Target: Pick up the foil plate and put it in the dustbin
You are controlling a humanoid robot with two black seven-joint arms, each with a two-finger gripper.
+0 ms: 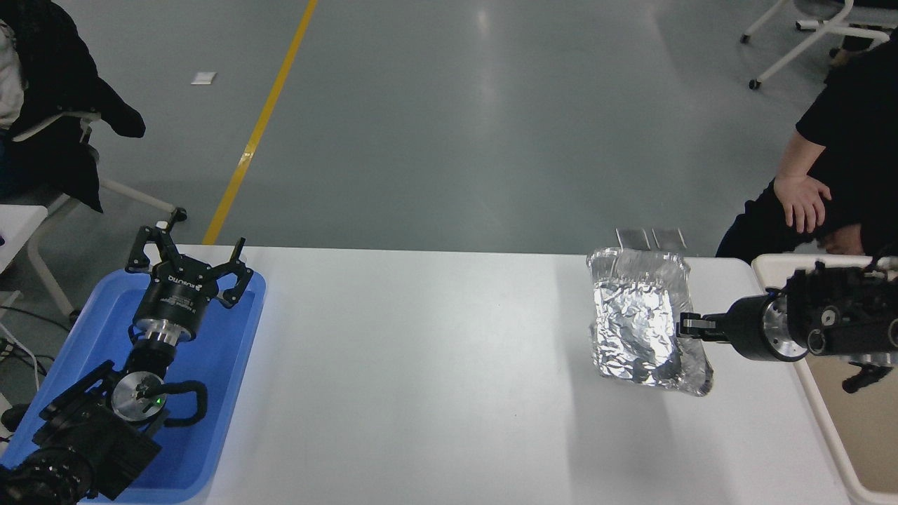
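The foil plate [638,319] is a shiny crinkled silver tray, held in the air above the right part of the white table [435,365] and tilted. My right gripper [686,327] is shut on the plate's right rim, with the arm coming in from the right edge. The dustbin [772,270] is a cream-beige bin at the table's right end, just right of the plate; the arm crosses over its rim. My left gripper [191,254] is open and parked over the blue tray at the lower left. The brown paper ball is hidden behind the raised plate.
A blue plastic tray [231,365] lies at the table's left end under the left arm. A person in black sits beyond the far right corner, a hand [803,200] resting on a knee. A chair with a dark coat [63,105] stands far left.
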